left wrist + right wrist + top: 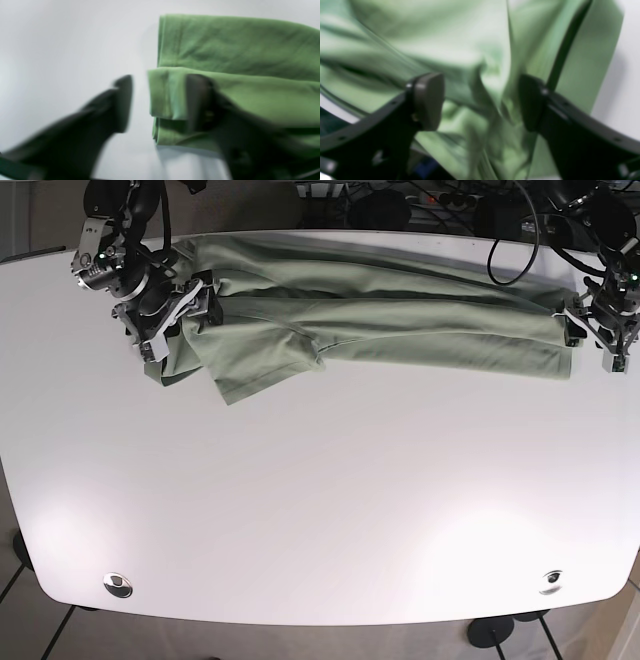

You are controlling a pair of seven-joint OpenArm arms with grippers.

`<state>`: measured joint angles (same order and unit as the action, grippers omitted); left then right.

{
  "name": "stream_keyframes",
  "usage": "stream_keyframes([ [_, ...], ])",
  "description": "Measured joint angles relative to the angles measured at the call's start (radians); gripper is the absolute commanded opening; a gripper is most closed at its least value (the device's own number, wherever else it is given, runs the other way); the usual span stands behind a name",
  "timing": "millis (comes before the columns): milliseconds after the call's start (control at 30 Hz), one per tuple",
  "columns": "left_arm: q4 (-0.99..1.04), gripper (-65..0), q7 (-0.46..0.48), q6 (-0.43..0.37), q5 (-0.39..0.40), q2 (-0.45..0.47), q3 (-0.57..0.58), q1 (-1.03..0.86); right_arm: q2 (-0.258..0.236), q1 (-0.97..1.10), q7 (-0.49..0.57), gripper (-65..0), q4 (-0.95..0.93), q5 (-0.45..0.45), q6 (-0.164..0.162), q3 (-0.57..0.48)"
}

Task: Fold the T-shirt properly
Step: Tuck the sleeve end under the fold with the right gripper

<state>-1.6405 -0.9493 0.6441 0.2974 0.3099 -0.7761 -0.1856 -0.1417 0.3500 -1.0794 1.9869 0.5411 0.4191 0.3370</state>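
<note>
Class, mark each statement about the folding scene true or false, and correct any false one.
1. The T-shirt is green. True.
2. The T-shirt lies in a long band along the far side of the table. True.
3. The left tool is shut tight on a sleeve. False: its jaws stand apart, one on the cloth's end, one over bare table.
4. The right tool has cloth between its open jaws. True.
5. The T-shirt hangs over the table's near edge. False: it lies wholly on the tabletop, far from that edge.
</note>
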Motion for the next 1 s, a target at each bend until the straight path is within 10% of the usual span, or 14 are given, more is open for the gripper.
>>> stream_keyframes([
  [633, 0.127, -28.5, 0.005, -0.003, 0.003, 0.01, 0.121, 0.035, -0.005, -0.401, 0.138, -17.1, -0.515, -0.141, 0.0, -0.28],
  [700, 0.145, -28.5, 0.007, -0.003, 0.0, 0.023, 0.117, 0.034, 0.014, -0.391, 0.153, -25.2, -0.513, -0.13, 0.004, -0.308],
  [833, 0.155, -28.5, 0.045, -0.003, 0.0, 0.023, 0.117, 0.029, 0.044, -0.374, 0.16, -63.7, -0.517, -0.125, -0.001, -0.305],
  [1000, 0.272, -28.5, 0.179, 0.003, -0.05, 0.032, 0.11, 0.04, 0.045, -0.296, 0.113, -63.3, -0.302, -0.153, -0.011, -0.305],
])
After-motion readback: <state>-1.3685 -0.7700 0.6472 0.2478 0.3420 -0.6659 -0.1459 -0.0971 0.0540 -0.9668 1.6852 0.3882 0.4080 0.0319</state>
